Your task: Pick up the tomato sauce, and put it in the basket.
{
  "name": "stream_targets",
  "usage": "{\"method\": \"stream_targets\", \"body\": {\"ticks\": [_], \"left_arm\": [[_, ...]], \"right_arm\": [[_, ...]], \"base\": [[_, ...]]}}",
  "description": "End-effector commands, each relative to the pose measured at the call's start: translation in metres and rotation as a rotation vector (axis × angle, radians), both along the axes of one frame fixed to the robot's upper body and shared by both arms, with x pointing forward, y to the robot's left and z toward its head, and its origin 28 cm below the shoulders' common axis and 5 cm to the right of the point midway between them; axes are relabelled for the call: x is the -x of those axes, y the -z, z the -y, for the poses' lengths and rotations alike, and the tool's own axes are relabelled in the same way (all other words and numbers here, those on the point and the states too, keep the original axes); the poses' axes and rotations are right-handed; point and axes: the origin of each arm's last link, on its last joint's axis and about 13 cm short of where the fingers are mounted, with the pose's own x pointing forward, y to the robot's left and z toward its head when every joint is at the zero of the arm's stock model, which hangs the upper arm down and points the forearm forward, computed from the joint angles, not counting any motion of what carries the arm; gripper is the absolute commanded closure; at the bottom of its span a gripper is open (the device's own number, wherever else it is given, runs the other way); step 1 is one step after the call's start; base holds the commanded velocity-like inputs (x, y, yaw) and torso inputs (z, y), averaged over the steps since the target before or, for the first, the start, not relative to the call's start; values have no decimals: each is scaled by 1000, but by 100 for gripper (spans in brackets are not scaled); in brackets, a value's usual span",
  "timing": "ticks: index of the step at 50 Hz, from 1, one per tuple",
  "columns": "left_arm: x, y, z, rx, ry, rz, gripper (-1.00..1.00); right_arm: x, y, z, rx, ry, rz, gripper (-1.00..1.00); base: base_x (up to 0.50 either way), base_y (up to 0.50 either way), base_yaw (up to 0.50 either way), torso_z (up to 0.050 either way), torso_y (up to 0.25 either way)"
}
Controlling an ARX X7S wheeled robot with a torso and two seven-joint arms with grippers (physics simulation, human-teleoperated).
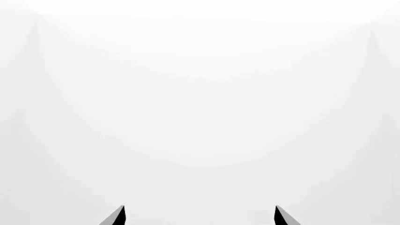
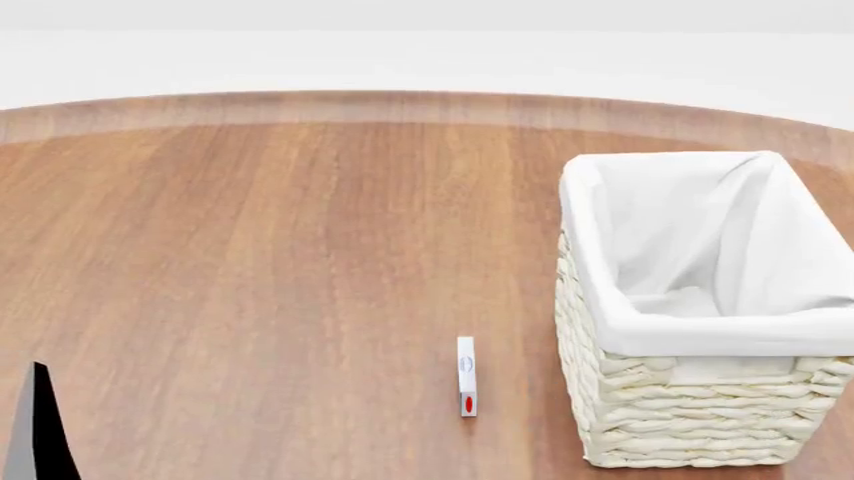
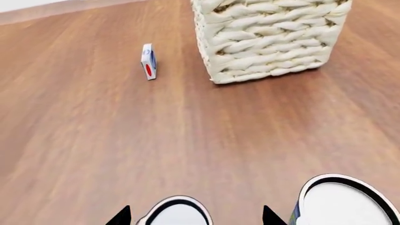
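**Fig.** Tomato sauce [image 3: 178, 213]: only the pale top is shown, cut off at the frame edge btwn the spread tips of the right gripper [image 3: 195, 218], not clamped; label hidden. Adjacent can [image 3: 344, 201]: blue-yellow sliver only. Left gripper [image 1: 200, 218] is seen released vs. blank white. Basket [image 2: 694, 420] is set well apart on the bench [image 2: 267, 250]. Small carton [image 2: 466, 375]: print illegible.

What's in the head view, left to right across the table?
Dark arm tip at the lower left edge → small white box with a red mark standing on the wooden table → the basket with its white liner, at the right.
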Motion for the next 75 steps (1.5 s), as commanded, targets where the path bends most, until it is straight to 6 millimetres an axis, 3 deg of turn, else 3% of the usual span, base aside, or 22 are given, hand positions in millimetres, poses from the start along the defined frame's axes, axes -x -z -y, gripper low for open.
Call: {"method": "stream_targets", "body": {"ticks": [1,62,63,75], "left_arm": [[1,0,-1,2,-2,-1,-100],[-2,5,-4,12,-21,-18,-100],[-2,5,-4,14,-21,-18,-100],[-2,7,-3,12,-17,-21,-100]], "right_arm": [[2,2,-3,-11,-18,-13,-100],[2,29,-6,8,-63,-99,-100],[2,30,-6,10,-63,-99,100],[2,31,-6,4,-68,-92,100]], "base": [[0,0,0,0,0],[0,0,0,0,0],[0,0,0,0,0],[0,0,0,0,0]]}}
